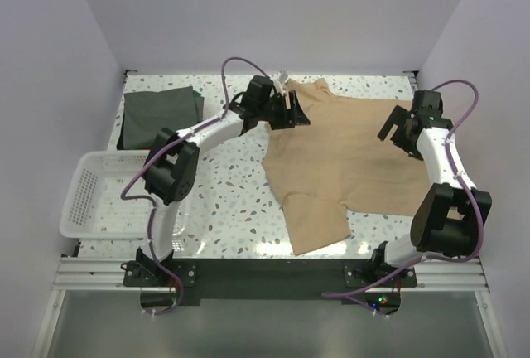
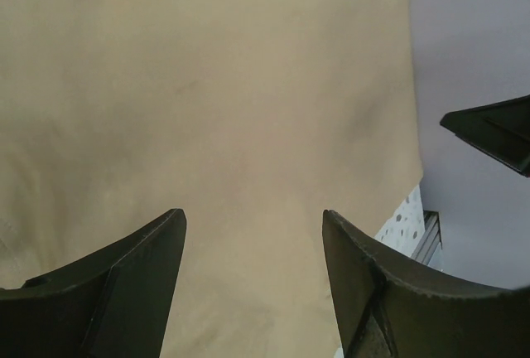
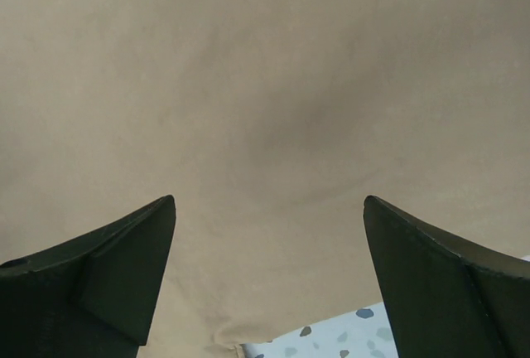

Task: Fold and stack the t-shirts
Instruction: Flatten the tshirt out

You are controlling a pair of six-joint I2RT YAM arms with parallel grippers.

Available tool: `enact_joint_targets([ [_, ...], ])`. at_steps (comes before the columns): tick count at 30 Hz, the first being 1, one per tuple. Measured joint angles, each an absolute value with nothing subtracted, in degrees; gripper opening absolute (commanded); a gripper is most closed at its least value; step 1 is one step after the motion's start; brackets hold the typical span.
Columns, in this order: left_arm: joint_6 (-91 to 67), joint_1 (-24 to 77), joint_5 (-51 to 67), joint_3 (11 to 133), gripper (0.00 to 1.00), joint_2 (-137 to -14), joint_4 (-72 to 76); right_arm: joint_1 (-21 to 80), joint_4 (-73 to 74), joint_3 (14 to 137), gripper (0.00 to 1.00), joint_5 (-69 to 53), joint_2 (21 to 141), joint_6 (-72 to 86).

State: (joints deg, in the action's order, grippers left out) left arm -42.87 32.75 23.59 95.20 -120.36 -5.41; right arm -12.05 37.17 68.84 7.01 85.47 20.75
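The tan t-shirt (image 1: pixel 348 159) lay centre-right on the desk (image 1: pixel 232 200), its collar partly hidden under the left tool (image 2: pixel 252 224); both that and the right tool (image 3: pixel 269 202) stood spread, pinching nothing; the dark grey-green t-shirt (image 1: pixel 160 113) lay folded upper left.

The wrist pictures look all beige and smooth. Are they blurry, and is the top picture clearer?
Left wrist view: the plain tan cloth t-shirt fills most of the frame, soft-focused, weave not visible. Right wrist view: the same, with a dim shadow patch mid-frame. Top external view: sharp, evenly lit, only soft shadows.
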Motion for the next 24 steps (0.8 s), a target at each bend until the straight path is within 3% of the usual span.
enact_joint_targets([
  [14,-45.3,31.7,24.4,88.9,0.76,-127.0,-6.7,-12.1,37.6,62.5,0.98,0.5,86.3,19.2],
  [24,-45.0,25.9,25.1,88.5,0.76,-127.0,-6.5,-10.8,37.2,62.2,0.96,-4.6,96.5,17.8],
])
